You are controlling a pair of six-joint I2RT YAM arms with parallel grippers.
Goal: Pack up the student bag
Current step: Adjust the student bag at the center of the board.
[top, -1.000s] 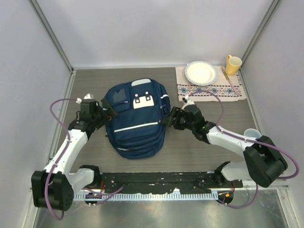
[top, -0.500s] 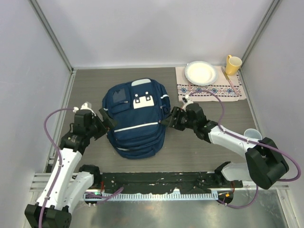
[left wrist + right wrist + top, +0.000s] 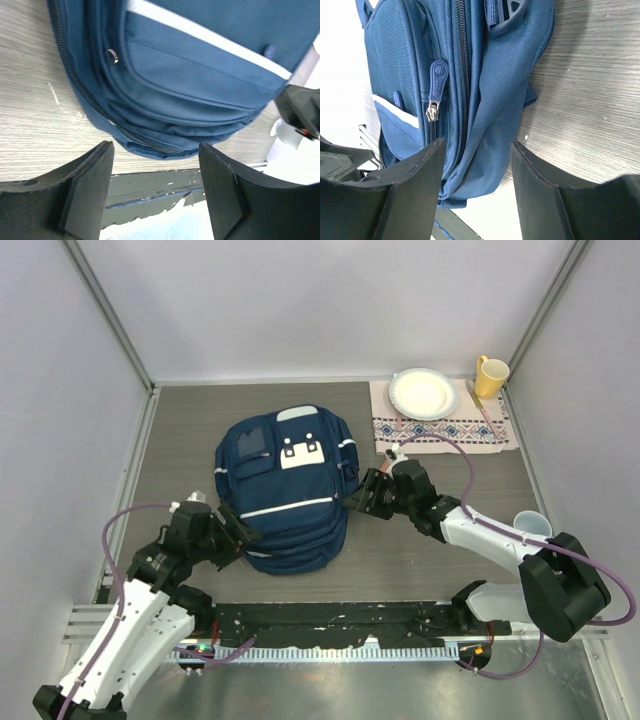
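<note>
The student bag point(image 3: 288, 490), navy blue with pale stripe trim, lies flat and zipped in the middle of the table. My left gripper point(image 3: 240, 533) is at its near left corner; the left wrist view shows the left gripper point(image 3: 156, 195) open and empty, with the bag's bottom edge point(image 3: 165, 145) just beyond the fingertips. At the bag's right side, my right gripper point(image 3: 357, 500) points into it. In the right wrist view the right gripper point(image 3: 477, 190) is open, and a loose fold of the bag's side point(image 3: 485, 130) lies between the fingers, unpinched. A blue zipper pull point(image 3: 437, 86) hangs there.
A white plate point(image 3: 424, 393) sits on a patterned mat point(image 3: 450, 430) at the back right, with a yellow mug point(image 3: 489, 376) beside it. A clear cup point(image 3: 530, 523) stands near the right arm. A black rail point(image 3: 330, 617) runs along the near edge.
My left arm has drawn back along the bag's left side toward the near edge, and its jaws have narrowed somewhat. The right arm has barely moved.
</note>
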